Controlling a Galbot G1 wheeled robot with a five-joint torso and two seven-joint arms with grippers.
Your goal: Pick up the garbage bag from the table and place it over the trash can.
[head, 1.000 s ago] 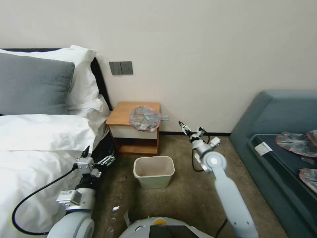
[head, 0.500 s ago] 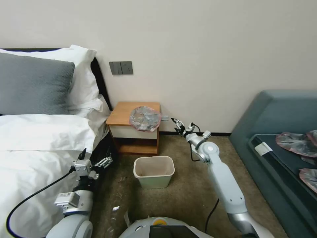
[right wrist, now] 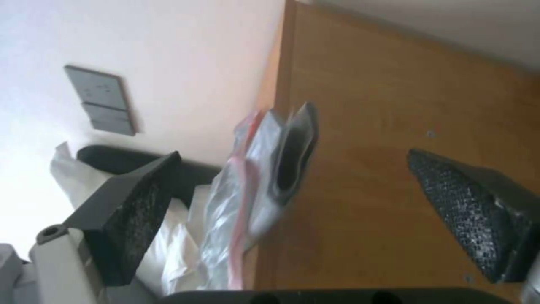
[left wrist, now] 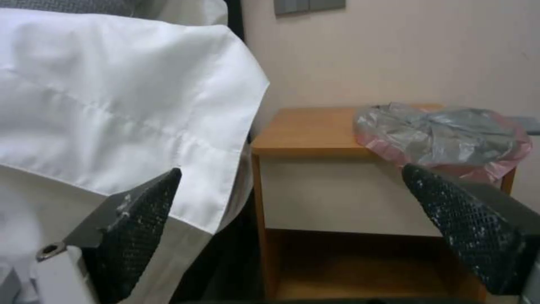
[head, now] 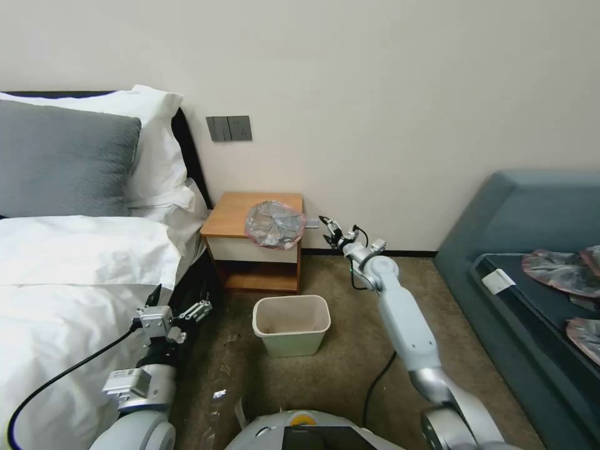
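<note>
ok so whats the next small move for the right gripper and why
Probably ease the right gripper a little further toward the garbage bag and close on its overhanging edge. The gripper is open beside the table, level with the bag but not touching it. The left gripper waits open by the bed.

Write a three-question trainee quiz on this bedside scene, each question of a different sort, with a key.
1. True or false: the garbage bag already lines the trash can.
2. Which claw is nearer the bag? A. left claw B. right claw
3. Fill in: the bag lies on the ___, overhanging its front edge.

Key: 1 false, the bin stands bare on the carpet. 2 B, open beside the nightstand's side; the left claw waits open by the bed. 3 table.
</note>
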